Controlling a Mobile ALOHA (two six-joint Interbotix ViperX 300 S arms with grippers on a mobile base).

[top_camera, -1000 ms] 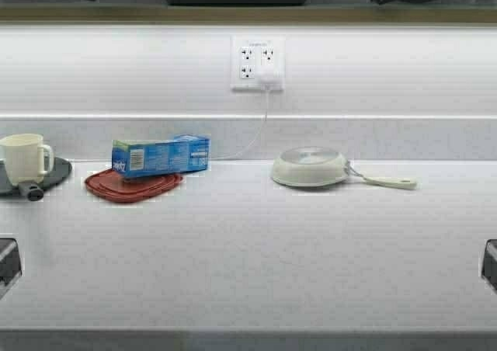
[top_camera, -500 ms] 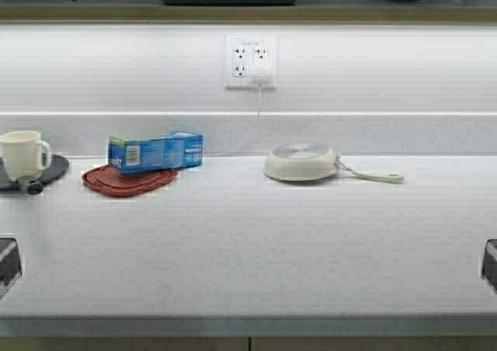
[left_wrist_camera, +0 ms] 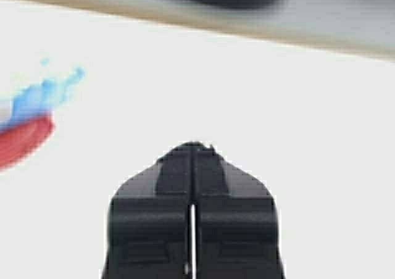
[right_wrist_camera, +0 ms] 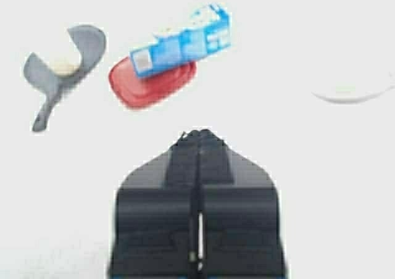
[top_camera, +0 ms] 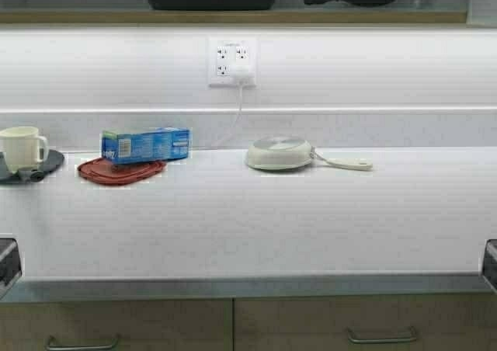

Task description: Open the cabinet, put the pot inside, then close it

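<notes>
The pot is out of view. Of the cabinet I see only a tan strip [top_camera: 233, 15] along the top of the high view, with dark shapes above it; its doors and handles are hidden. My left gripper [left_wrist_camera: 192, 146] is shut and empty, held near the top edge of the high view [top_camera: 6, 262], left of centre. My right gripper [right_wrist_camera: 200, 133] is shut and empty, held near the top edge, right of centre. Both are raised well above the white counter [top_camera: 256, 227].
A cream frying pan [top_camera: 279, 154] with a long handle lies upside down mid-counter. A blue box [top_camera: 146, 144] lies on a red lid [top_camera: 116, 170]. A cream mug [top_camera: 22, 147] stands on a dark pan at far left. A wall outlet [top_camera: 232, 60] is behind. Base drawer fronts [top_camera: 233, 324] show below.
The robot has backed away from the counter: the whole scene has shifted up and left, and the counter's front edge and base drawer fronts have come into view. Both grippers have closed.
</notes>
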